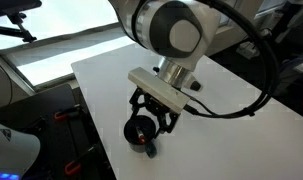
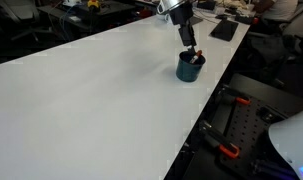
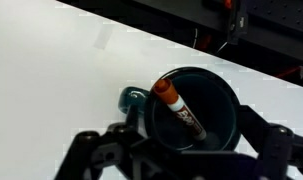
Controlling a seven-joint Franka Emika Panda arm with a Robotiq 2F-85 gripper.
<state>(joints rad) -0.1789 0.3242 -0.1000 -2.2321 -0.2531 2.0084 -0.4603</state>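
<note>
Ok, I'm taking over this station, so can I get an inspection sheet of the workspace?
Surface: white table, no marks seen.
Job's things: dark cup upright near the table edge; orange-capped marker leaning inside it.
Clutter: black flat item at the far end.
Grippers: pincer open, fingers either side of the cup.
Cables: black cable looping off the arm.
Surroundings: red-handled gear beside the table.
</note>
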